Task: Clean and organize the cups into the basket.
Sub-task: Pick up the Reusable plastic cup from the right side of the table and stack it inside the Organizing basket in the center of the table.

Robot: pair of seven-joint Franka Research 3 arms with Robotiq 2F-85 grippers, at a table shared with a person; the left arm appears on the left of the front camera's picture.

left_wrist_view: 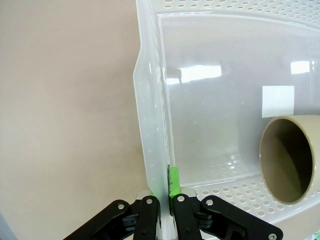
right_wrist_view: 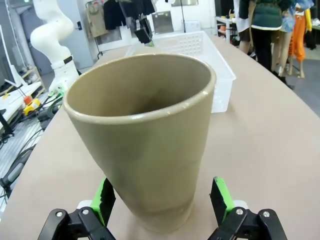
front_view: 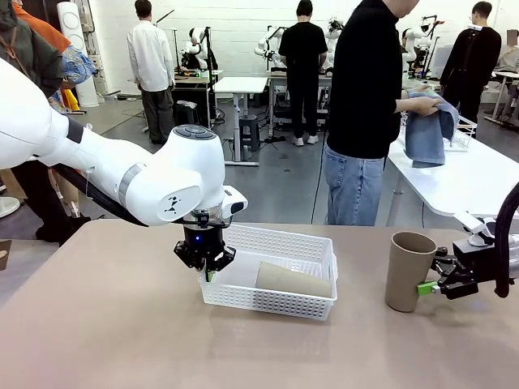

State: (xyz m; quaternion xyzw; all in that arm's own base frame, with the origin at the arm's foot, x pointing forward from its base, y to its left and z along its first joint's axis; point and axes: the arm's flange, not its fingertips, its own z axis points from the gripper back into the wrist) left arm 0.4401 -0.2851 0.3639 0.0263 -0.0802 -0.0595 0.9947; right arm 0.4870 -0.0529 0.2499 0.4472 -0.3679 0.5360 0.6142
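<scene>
- Front view puts the white plastic basket near the middle of the tan table, so I'll place everything else from it.
- Coming in over the basket's left short end is the left gripper, pointing straight down. Its jaws are pressed together on that rim.
- From the left wrist view you can see the grip close up. The thin wall of the basket is pinched between the two fingers, and a green pad shows on the inner side of the wall.
- Inside the basket is the lying cup, tan, on its side along the near wall toward the right end. Its open mouth faces the end that the left gripper holds.
- Well to the right of the basket is the standing cup, also tan. It sits upright on the table with its mouth up, apart from the basket.
- Low at the foot of the standing cup, on the side away from the basket, sits the right gripper. Its jaws are spread, with one green pad on each side of the cup's base.
- In the right wrist view a clear gap shows between one pad and the cup. The other pad is just beside the cup, and I can't tell whether it touches. The gripper is not squeezing the cup.
- Beyond the basket, at the far side of the table, a person stands turned toward the right. Both hands hold a blue cloth over a white table behind.
</scene>
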